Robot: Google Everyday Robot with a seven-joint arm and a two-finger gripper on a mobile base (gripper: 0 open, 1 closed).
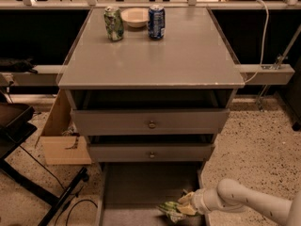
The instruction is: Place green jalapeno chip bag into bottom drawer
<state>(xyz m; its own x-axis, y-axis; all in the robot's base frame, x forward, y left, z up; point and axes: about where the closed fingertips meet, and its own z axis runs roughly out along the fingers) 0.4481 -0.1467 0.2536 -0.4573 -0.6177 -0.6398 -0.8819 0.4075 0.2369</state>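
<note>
The green jalapeno chip bag (170, 209) is a small crumpled green and white bag at the right front of the open bottom drawer (141, 187), low over its grey floor. My gripper (184, 206) reaches in from the lower right on a white arm and is opening at the bag's right end. I cannot tell whether the bag touches the drawer floor. The bottom drawer is pulled out beneath the two upper drawers.
Two upper drawers with round knobs (151, 125) are partly pulled out. On the cabinet top stand a green-white can (114, 23), a blue can (156, 21) and a pale bowl (135, 17). A cardboard box (61, 140) and a dark chair base (19, 126) are at the left.
</note>
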